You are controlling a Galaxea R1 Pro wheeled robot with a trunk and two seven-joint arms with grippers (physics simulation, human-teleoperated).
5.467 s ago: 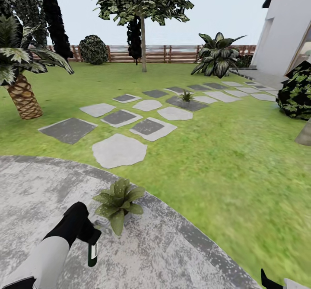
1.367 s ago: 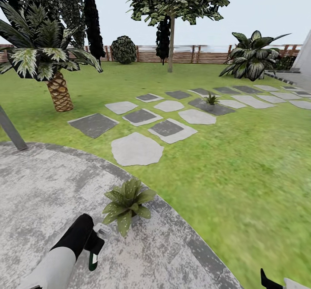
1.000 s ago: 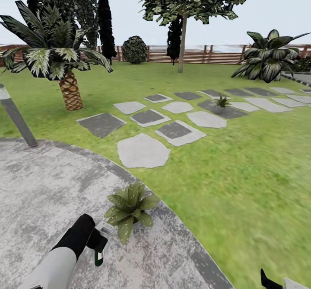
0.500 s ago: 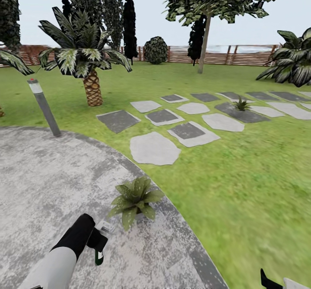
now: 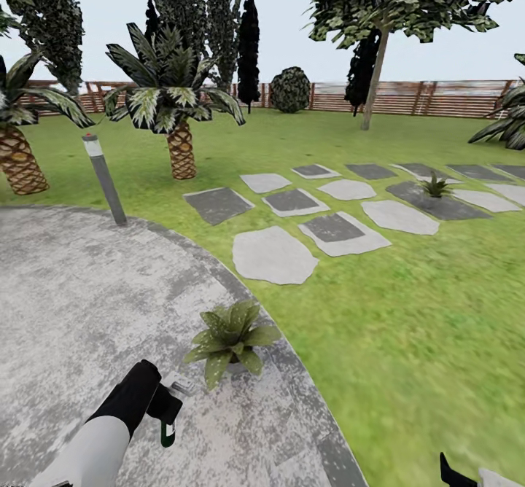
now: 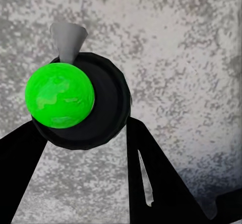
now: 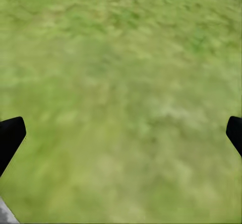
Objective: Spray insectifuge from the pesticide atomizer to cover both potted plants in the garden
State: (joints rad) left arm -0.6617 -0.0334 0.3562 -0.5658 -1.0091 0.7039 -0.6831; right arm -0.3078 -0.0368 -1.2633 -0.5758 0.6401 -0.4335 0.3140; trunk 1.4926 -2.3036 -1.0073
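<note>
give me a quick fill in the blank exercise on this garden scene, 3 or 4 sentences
1. The left gripper holds the ____.
2. The nearer potted plant stands on the grey ____, beside its edge.
3. The farther potted plant sits on a dark stepping ____.
4. The right gripper hangs open over ____.

Missing words: pesticide atomizer; patio; slab; grass

My ground here: round patio point(image 5: 87, 305) and lawn point(image 5: 408, 312)

On my grey paving one potted plant point(image 5: 230, 335) sits near the curved edge; a grey post point(image 5: 104, 179) stands at the patio's far rim. On the grass lie stepping slabs point(image 5: 271, 254), one bearing the second potted plant point(image 5: 436, 184).
</note>
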